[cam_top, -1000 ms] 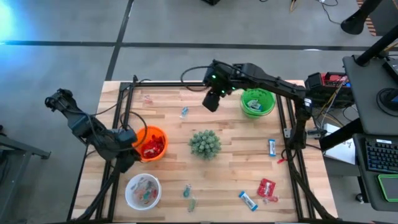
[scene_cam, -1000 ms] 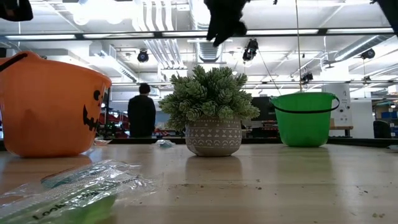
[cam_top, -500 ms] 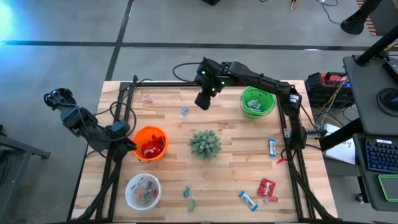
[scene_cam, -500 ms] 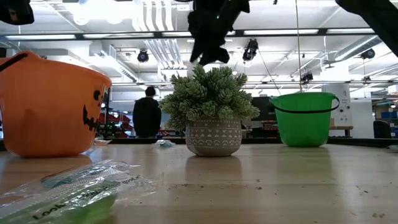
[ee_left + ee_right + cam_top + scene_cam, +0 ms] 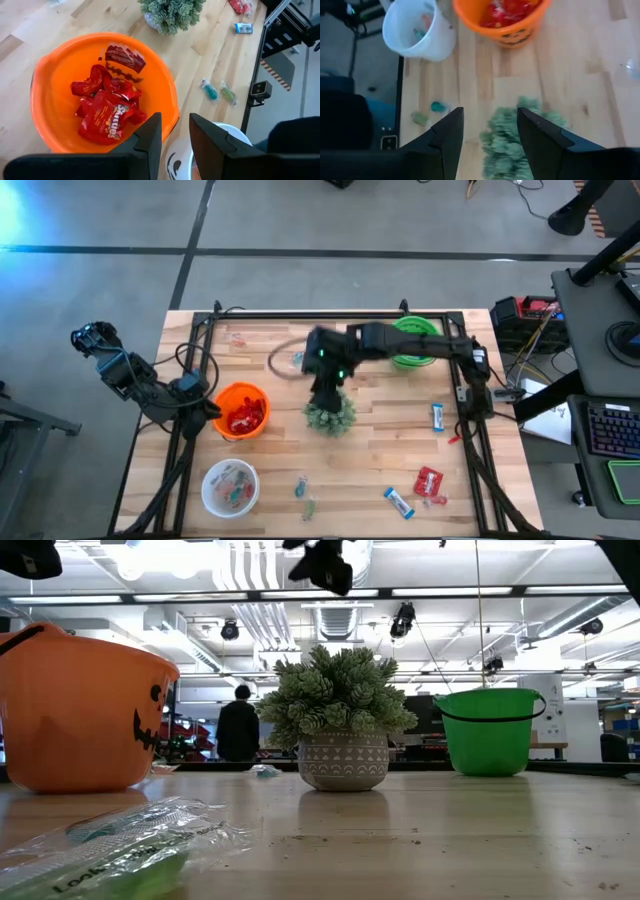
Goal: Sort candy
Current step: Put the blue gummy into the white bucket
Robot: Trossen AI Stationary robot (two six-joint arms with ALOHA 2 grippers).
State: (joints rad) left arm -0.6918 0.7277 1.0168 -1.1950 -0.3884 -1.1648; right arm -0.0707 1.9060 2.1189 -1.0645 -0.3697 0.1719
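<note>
- Wooden planks make up the table (image 5: 380, 435), which stands on a grey floor; the low view looks past it into a large lit hall where a person stands far off.
- Right jaws (image 5: 486, 131) hang above the potted plant (image 5: 329, 412) at the table's middle. They stand apart with nothing between them, and the plant shows through the gap.
- Left jaws (image 5: 175, 134) hover at the rim of the orange bowl (image 5: 162, 85), parted only narrowly and empty. Red packets (image 5: 106, 111) lie in that bowl, just ahead of the fingers.
- Candy is scattered: a red packet (image 5: 428, 481) and blue-and-white bars (image 5: 398, 501) lie well beyond the right jaws toward the table's near right corner. Small green and teal pieces (image 5: 303, 493) sit near the white bowl (image 5: 229, 487), and one wrapped piece (image 5: 296, 360) lies just beside the right arm.
- Behind the right arm, the green bowl (image 5: 415, 340) is partly hidden.
- My judgement is that the right arm is crossing the table toward loose candy.
- Risk: the plant sits directly under the jaws, so a low descent could knock it over or push it into the orange bowl.
- Risk: the small pieces lie flat in slick wrappers and could slip from a pinch.
- Risk: both arms work close to the orange bowl, so a reach there could bring them together.
</note>
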